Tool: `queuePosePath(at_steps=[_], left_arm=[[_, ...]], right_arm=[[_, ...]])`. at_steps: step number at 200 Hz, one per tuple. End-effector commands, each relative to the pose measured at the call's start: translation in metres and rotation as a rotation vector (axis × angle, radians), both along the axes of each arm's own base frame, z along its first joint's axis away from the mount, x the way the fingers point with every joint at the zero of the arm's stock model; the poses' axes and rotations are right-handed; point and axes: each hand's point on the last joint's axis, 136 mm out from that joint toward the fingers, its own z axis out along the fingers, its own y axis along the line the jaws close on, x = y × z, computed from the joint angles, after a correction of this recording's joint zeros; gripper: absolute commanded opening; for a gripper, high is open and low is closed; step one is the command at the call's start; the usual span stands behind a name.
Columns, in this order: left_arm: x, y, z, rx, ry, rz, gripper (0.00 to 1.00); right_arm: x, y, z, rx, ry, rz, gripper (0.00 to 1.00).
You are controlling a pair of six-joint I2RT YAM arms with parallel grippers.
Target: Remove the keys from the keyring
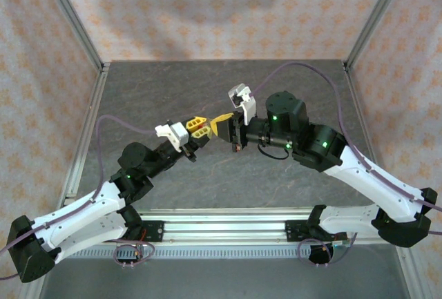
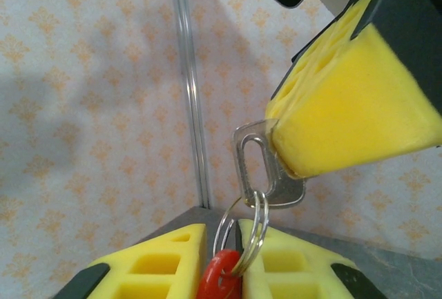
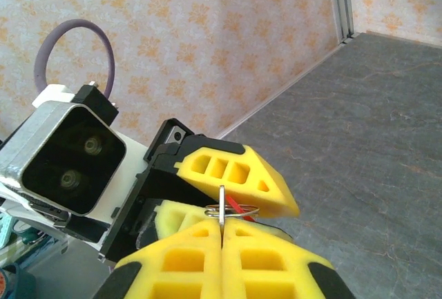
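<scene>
Right gripper (image 1: 224, 125) is closed tight on the silver key (image 2: 266, 171), whose blade is buried between its yellow pads (image 2: 345, 105). Left gripper (image 2: 222, 247) is still closing on a red tab (image 2: 219, 280), with the keyring (image 2: 248, 226) standing up out of its fingers — all held in the air over the table (image 1: 207, 85). To do this well, I'd judge the key should travel along the ring's coil toward its split end, turned around the wire rather than pulled straight — a straight tug only strains both grips. No brand or writing can be read anywhere.
</scene>
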Motion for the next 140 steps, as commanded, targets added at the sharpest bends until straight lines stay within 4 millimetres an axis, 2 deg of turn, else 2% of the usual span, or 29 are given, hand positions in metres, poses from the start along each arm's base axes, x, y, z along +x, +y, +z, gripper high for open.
queuePosePath(at_steps=[1, 38, 115, 140], left_arm=[[-0.009, 0.006, 0.024, -0.048, -0.059, -0.006, 0.16], [-0.012, 0.005, 0.023, -0.028, -0.035, -0.024, 0.00], [-0.012, 0.005, 0.019, -0.022, 0.063, -0.043, 0.00], [-0.011, 0.005, 0.018, -0.018, 0.100, -0.046, 0.00]], right_arm=[[-0.001, -0.004, 0.012, 0.050, -0.016, -0.002, 0.00], [0.001, -0.009, 0.010, 0.048, -0.037, -0.015, 0.00], [-0.003, -0.017, -0.002, 0.052, -0.246, 0.014, 0.00], [-0.014, -0.017, -0.006, 0.079, -0.317, 0.068, 0.00]])
